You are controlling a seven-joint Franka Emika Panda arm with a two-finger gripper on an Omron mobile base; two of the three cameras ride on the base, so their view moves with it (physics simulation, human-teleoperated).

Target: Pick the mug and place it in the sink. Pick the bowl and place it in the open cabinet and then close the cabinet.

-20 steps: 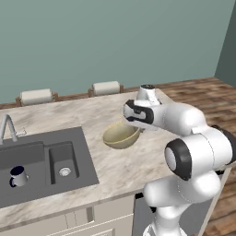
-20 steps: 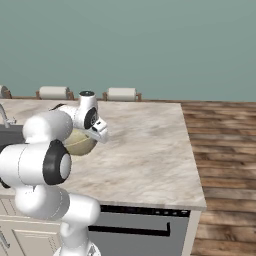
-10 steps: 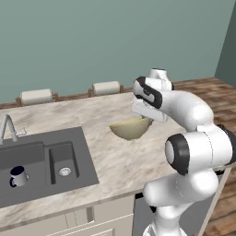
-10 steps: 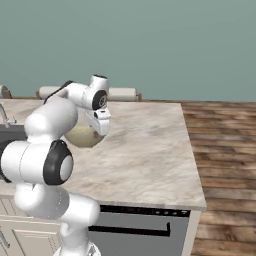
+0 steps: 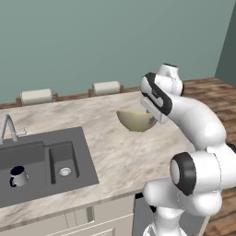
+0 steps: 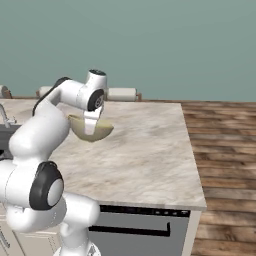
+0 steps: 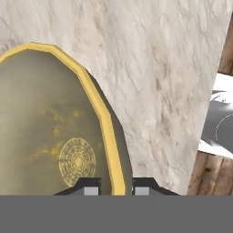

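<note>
**A:** Simulated kitchen, teal wall at the back, and a marble island counter [image 5: 110,152] with wood floor off to the robot's right. I'm using the sink [image 5: 44,166] as my reference point. It's the dark grey double basin set into the counter at the left of the left base view, chrome faucet [image 5: 7,129] behind it.

**B:** Where's the mug?

**A:** The mug [image 5: 17,176] is sitting upright in the big basin, the one farther from the arm. The small basin beside it just has its round drain.

**B:** And the bowl?

**A:** The bowl [image 5: 137,120] is well off to the robot's right of the sink, up in the air above the counter, not resting on it. You can see daylight under it in the right base view [image 6: 90,127]. It's tipped a bit.

**B:** So the robot's got it?

**A:** Yep. The gripper [image 7: 116,186] is pinched narrow on the bowl's rim; in the hand view the yellowish rim runs straight down between the two dark fingertips [image 7: 88,187], one inside the bowl and one outside. Swirly round pattern visible on the bowl's inside.

**B:** Anything else around?

**A:** Two pale chair backs [image 5: 107,87] poke up past the far edge of the counter, beyond the sink. There's a dark appliance front under the counter in the right base view [image 6: 145,232].
</note>
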